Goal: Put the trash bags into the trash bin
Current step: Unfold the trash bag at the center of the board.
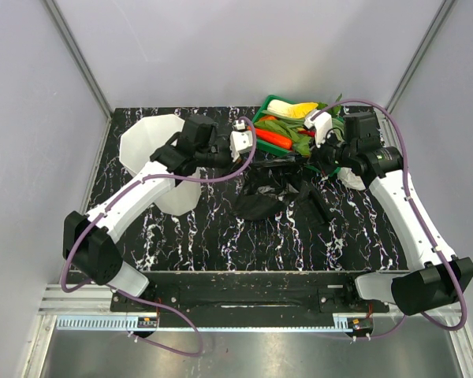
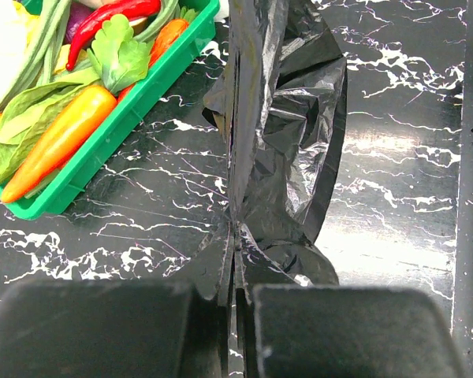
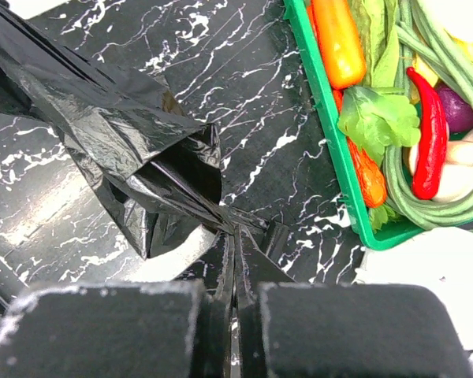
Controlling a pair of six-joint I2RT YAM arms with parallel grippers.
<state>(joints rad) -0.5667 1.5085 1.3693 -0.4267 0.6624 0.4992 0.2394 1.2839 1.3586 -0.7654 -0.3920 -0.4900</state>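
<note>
Black trash bags (image 2: 288,134) are pinched by the left gripper (image 2: 235,268) and right gripper (image 3: 235,260), both clamped tight.

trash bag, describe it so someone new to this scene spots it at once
On the black white-veined table, look between the white trash bin at left and the green tray of vegetables at back right. The trash bag is the crumpled glossy black film there, pinched by the left claw and right claw; nothing else is wrinkled plastic.
</note>
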